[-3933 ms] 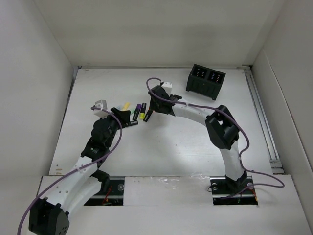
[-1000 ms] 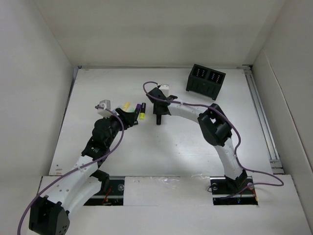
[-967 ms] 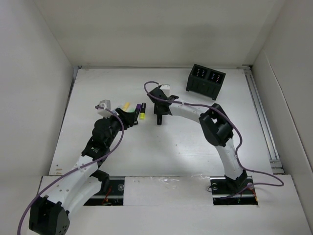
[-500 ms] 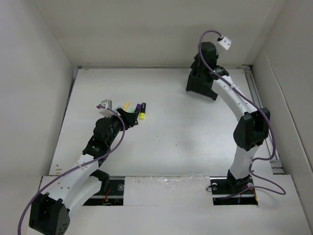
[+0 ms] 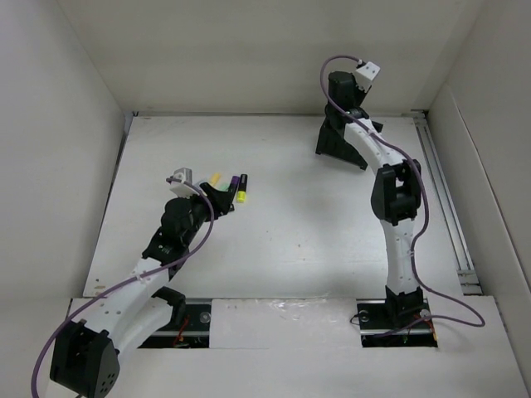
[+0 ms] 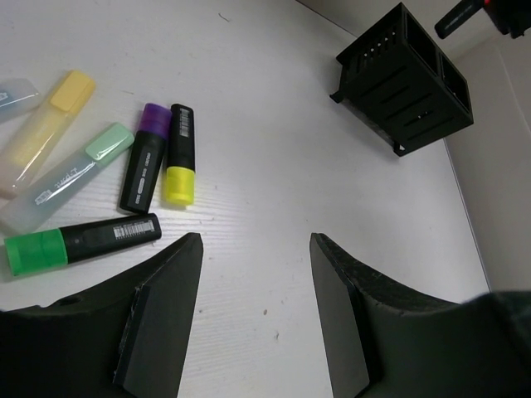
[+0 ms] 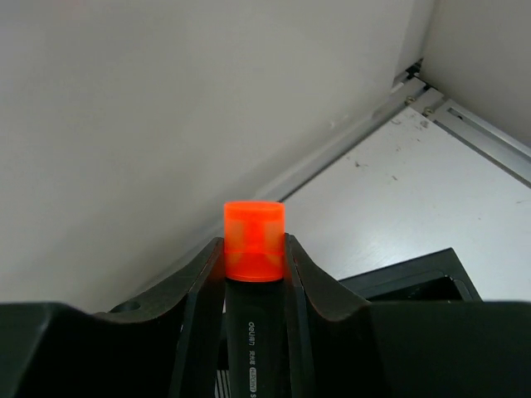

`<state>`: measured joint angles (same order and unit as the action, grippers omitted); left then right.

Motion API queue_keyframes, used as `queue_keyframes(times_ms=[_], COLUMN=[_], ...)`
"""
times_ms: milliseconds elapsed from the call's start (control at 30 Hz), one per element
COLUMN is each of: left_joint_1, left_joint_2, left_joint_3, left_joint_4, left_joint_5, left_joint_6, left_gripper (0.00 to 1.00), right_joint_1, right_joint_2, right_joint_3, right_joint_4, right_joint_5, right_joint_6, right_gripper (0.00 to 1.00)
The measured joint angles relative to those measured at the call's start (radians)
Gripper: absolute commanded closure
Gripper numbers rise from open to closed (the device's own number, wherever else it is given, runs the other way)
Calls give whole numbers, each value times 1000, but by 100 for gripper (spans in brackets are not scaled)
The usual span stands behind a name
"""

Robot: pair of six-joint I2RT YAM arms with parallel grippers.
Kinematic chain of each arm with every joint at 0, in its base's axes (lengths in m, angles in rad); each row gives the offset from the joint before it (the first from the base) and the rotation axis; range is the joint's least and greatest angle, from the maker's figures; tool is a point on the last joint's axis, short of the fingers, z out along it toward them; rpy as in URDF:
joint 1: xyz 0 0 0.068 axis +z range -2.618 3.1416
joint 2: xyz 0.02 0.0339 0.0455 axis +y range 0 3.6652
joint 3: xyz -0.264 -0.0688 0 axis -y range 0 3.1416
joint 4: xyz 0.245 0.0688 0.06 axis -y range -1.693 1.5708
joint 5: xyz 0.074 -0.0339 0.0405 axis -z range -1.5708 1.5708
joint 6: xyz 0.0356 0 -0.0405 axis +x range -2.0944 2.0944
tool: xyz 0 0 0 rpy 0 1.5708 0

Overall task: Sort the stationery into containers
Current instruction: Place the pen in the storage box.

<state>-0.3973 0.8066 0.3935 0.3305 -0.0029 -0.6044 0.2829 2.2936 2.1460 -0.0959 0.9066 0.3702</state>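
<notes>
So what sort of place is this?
Probably a lab robot test cell: bare white walls boxing in a table, two arms bolted at its edge, with pens and a black box as props.

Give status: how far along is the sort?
Done: nothing confirmed; the inside of the box is too dark to read. In hand: right gripper shut on an orange pen over the box. Remaining: six pens lying by the open left gripper.

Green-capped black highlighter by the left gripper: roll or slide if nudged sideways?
The green-capped highlighter looks like rigid plastic, so probably stiff and light. It lies on its side; if the barrel is rounded, a sideways push may roll it. The smooth shell could slip.
</notes>
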Motion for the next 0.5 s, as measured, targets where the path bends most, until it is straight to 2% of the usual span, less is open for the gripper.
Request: queue_keyframes(times_ms=[133,233,400,433,467,500], left_joint_1=[0,0,0,0,0,0], left_joint_2=[6,16,31,32,33,35], left_joint_3=[0,0,0,0,0,0], left_joint_4=[3,8,12,14,14,16], left_joint_5=[0,0,0,0,0,0], left_joint_6=[0,0,0,0,0,0], left_gripper=[49,49,49,49,49,49], right_joint_1=[9,18,48,56,64,72], right_joint_2=[21,20,17,15,14,12], right_joint_3=[-29,-78,-191,-212,-228,-242], right_joint_4=[23,72,119,127,131,142], right_joint_5=[22,42,77,84,89,95], right_joint_6=[-43,-57,-64,-66,-65,-69], right_gripper=[91,86,67,57,57,47])
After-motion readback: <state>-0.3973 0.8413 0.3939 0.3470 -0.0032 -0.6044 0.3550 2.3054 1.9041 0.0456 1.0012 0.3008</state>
